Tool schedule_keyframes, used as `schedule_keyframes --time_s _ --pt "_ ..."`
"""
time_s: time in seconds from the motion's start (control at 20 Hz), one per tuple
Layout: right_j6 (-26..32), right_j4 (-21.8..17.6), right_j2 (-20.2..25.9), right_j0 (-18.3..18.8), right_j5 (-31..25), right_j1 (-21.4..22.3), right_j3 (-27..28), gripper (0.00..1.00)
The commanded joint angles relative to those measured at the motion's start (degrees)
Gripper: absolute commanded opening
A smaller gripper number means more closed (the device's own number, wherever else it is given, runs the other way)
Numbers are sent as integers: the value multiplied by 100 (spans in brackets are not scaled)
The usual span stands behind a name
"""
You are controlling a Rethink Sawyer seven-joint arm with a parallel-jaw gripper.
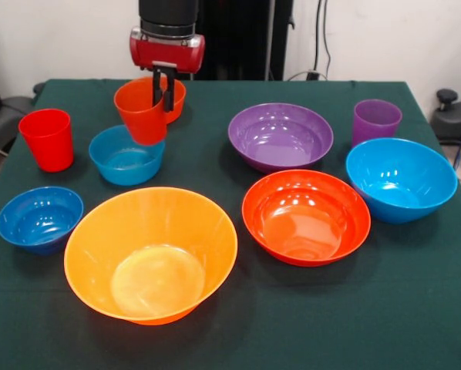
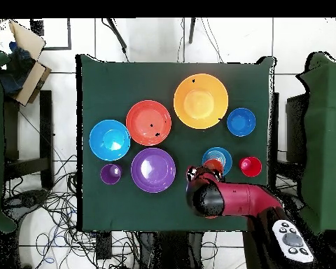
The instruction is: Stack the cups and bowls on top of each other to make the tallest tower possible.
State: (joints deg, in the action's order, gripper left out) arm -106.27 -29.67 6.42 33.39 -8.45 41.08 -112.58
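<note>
- Across the green surface (image 1: 307, 324), the big yellow bowl (image 1: 151, 253) sits nearest the camera, empty: the natural base, and nothing is stacked yet.
- Right of it come the red-orange bowl (image 1: 306, 216), the large blue bowl (image 1: 401, 179) and the purple bowl (image 1: 280, 136), all apart.
- Smaller now: a light blue bowl (image 1: 127, 155), a dark blue bowl (image 1: 40, 218), and an orange bowl (image 1: 177, 98) half hidden at the back.
- The red cup (image 1: 47, 139) and purple cup (image 1: 376, 121) stand upright, untouched.
- And the orange cup (image 1: 142, 111) is off the surface, tilted, above the light blue bowl!
- The end effector (image 1: 165, 91) pinches its rim wall, one finger inside.
- Light, stiff, glossy plastic; I'd say slippery, so the rim is the spot.
</note>
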Motion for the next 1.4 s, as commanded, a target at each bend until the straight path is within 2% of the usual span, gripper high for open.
schedule_keyframes --time_s 0.05,0.45,0.75,1.1,1.4 --pt "-70 -646 -50 16 346 -257 273 0" --pt "-85 -838 -40 107 475 -328 317 0" --pt "-1 -922 207 293 440 -383 408 0" --pt "206 -879 921 632 193 -374 282 0" --pt "201 -708 1310 665 -45 -361 234 0"
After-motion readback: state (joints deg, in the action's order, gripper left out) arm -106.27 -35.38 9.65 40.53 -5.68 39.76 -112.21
